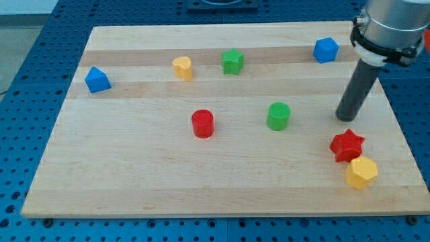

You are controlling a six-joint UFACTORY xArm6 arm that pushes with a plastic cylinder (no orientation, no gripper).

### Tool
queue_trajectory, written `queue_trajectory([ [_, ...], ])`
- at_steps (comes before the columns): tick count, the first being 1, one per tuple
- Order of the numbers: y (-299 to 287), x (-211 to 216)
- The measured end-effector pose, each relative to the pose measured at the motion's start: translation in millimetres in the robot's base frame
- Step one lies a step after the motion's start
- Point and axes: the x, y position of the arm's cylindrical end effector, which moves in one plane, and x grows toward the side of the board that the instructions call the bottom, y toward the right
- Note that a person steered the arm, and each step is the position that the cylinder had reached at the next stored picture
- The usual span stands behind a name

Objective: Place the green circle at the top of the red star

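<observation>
The green circle (278,115) stands a little right of the board's middle. The red star (347,145) lies at the lower right, touching a yellow hexagon (361,173) just below it. My tip (345,119) rests on the board to the right of the green circle and just above the red star, apart from both. The green circle is to the upper left of the red star.
A red circle (202,124) stands left of the green circle. A yellow block (183,68) and a green star (232,61) lie near the top middle. A blue block (326,50) sits at the top right, another blue block (97,79) at the left. The wooden board (134,175) ends close to the right of the star.
</observation>
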Motion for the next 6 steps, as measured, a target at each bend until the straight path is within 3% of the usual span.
queue_trajectory([
  [2, -3.3, 35.4],
  [4, -3.4, 35.3],
  [5, -40.1, 22.7],
  [6, -106.8, 38.9],
])
